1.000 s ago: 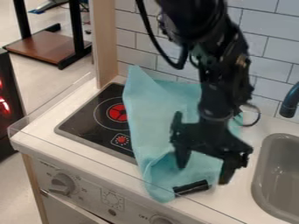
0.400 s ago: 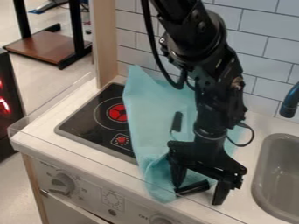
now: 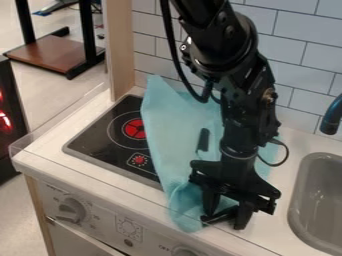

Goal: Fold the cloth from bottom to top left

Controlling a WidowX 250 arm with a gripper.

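At front of desk (image 3: 53,162), gripper (image 3: 226,221) low over near R edge of cloth (image 3: 174,130), fingers parted, can't tell if pinching any fabric. Bulk of cloth up & L of gripper, long axis running front to back; fold prob. to go that way, w/ only one arm to do it. Small dark bar (image 3: 204,139) mid-cloth. Cloth partly over hob (image 3: 100,135); sink (image 3: 320,195) to R, tiled wall (image 3: 310,50) behind.
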